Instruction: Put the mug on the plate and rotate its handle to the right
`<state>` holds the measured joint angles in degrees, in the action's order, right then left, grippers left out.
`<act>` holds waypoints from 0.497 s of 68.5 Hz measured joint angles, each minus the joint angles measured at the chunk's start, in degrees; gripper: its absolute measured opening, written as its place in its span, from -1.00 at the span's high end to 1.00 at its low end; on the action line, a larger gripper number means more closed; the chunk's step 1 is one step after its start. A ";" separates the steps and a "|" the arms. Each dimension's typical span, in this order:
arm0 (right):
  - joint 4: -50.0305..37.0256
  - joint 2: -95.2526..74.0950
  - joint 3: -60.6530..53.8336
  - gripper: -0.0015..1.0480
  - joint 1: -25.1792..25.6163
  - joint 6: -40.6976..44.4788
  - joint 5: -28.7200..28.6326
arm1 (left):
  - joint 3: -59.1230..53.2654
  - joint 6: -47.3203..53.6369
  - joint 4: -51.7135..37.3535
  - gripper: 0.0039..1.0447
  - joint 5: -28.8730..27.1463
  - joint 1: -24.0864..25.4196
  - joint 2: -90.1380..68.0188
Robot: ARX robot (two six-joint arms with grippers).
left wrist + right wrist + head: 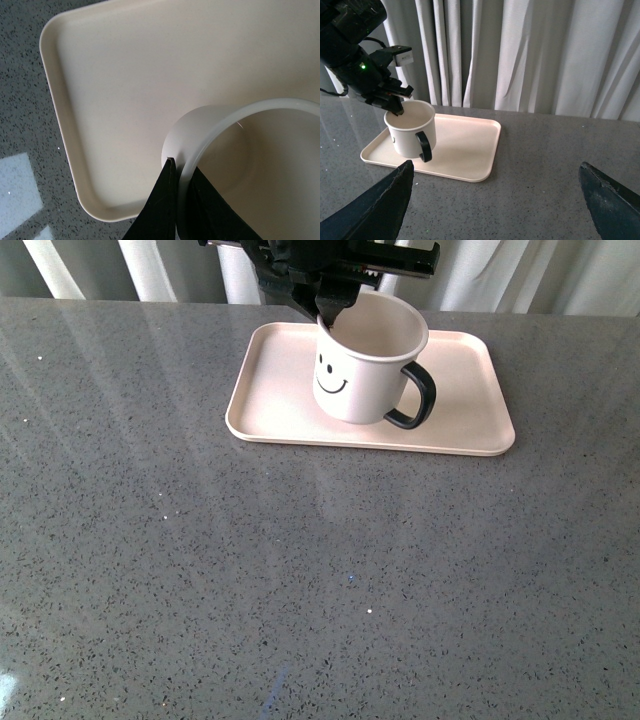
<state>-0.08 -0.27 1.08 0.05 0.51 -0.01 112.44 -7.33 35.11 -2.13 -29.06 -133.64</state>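
- At the upper middle of the front view you see the plate (275, 405) lying on the grey table (300, 580), its long axis running left to right.
- The mug (365, 380) is held upright at the plate, near its middle, with the smiley face (332, 375) turned toward the camera and a little left.
- The handle (422, 395) points to the right of the frame, angled slightly toward the camera.
- Your left gripper (333, 312) is clamped on the mug's rim, one finger inside and one outside. The frame's top edge cuts off its upper body.
- You cannot tell whether the mug's base sits flat.
- Your right gripper (492, 210) is spread wide, holding nothing.
- A white label (404, 56) on the left arm is too small to read.
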 joint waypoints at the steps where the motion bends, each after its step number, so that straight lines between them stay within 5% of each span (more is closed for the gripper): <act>1: 0.00 0.00 0.00 -0.82 0.00 0.00 0.00 | 0.39 0.02 0.11 0.96 0.09 0.04 -0.31; 34: 0.00 0.00 0.00 -0.82 0.00 -0.07 0.00 | 6.95 -1.20 2.25 0.96 2.54 0.26 -6.97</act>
<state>-0.08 -0.27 1.08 0.05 0.45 -0.01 119.39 -8.54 37.36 0.40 -28.80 -140.62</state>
